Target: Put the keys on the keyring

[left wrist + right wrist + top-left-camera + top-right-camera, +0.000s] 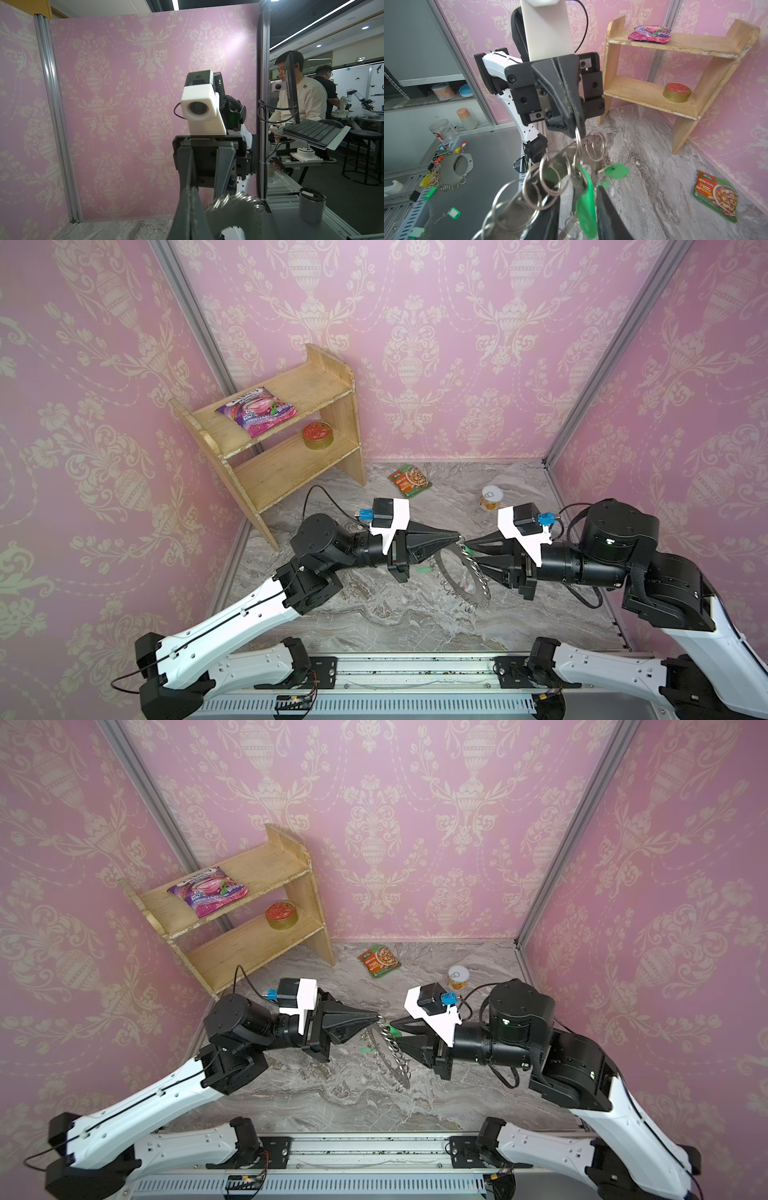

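Both top views hang high over the near edge, looking down and inward to the back wall [457, 364], and they share almost the whole marble table [374, 614] and the wooden shelf [291, 472]. The left wrist camera looks level and close at the right gripper [205, 187]. The right wrist camera looks back at the left gripper [575, 124], with the keyring [512, 220] blurred, very near.

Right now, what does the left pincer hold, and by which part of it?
The left pincer holds the keyring, by one wire loop on its upper rim.

Shelf [320, 385], purple packet [257, 409], red tin [317, 435] — can [492, 497]
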`<state>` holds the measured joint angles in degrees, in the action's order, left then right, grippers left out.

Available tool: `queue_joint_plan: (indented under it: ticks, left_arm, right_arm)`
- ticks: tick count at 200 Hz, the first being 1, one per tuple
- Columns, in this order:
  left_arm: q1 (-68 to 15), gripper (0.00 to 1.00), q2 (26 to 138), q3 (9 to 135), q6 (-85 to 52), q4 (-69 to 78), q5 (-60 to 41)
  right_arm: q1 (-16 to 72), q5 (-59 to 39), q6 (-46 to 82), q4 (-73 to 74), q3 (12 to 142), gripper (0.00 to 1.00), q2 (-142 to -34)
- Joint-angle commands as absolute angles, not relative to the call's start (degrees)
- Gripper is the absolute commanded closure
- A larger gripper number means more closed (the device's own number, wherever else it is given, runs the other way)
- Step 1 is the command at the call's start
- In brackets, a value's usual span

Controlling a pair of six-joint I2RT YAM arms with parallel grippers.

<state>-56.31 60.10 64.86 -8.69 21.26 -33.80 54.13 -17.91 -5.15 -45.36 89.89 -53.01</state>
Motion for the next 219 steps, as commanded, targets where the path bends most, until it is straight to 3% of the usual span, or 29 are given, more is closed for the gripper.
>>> queue_joint_plan:
  ticks: [1, 44, 123, 219]
  left_arm:
    - [-56.16, 1.00, 59.31, 64.83, -8.95, 23.83, -34.62]
    - [-56.16, 1.00, 59.63, 65.36, -9.01, 23.70, -35.06]
    - [-56.19, 1.00, 60.03, 65.83, -9.40, 23.75, -35.51]
    - [-56.16, 1.00, 60.13, 65.65, -9.49, 23.99, -35.35]
  right_arm:
    - [54.23, -16.45, -7.27, -47.04, 92.41, 0.66, -52.21]
    - [54.23, -15.56, -8.69, -47.57, 93.52, 0.61, -52.56]
    - [54.17, -11.45, -10.03, -45.34, 92.65, 0.61, -51.67]
    - [54.19, -21.53, -5.22, -38.48, 90.27, 0.60, -55.31]
